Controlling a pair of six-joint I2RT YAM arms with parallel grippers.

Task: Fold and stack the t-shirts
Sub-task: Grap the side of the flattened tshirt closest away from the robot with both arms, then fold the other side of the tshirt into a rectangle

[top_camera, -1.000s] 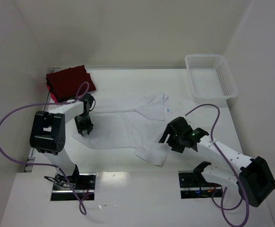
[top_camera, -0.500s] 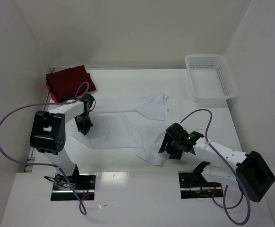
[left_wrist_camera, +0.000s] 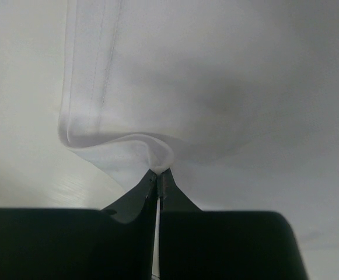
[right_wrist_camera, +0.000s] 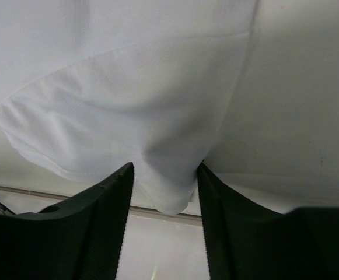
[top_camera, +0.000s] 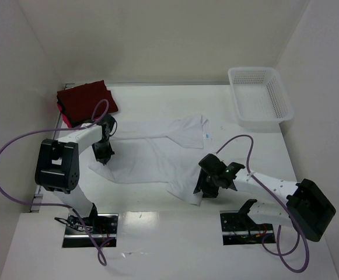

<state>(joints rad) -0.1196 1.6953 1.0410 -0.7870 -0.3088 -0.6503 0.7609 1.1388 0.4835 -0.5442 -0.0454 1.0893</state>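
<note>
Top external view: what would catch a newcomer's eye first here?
A white t-shirt lies spread in the middle, the left gripper pinching one edge and the right gripper open around a sleeve. Dark red shirts sit folded at the far left, a white mesh basket at the far right.

Your top view hangs high over the near side, looks down and forward, far off, whole counter [top_camera: 157, 105] in frame. Your left wrist view rides just behind the left claw [left_wrist_camera: 158, 174], pressed close, facing the white t-shirt [left_wrist_camera: 216, 87] hem. Your right wrist view does likewise behind the right claw [right_wrist_camera: 164, 170], facing a sleeve edge. All three share that shirt; the wrist views catch different ends of it.
</note>
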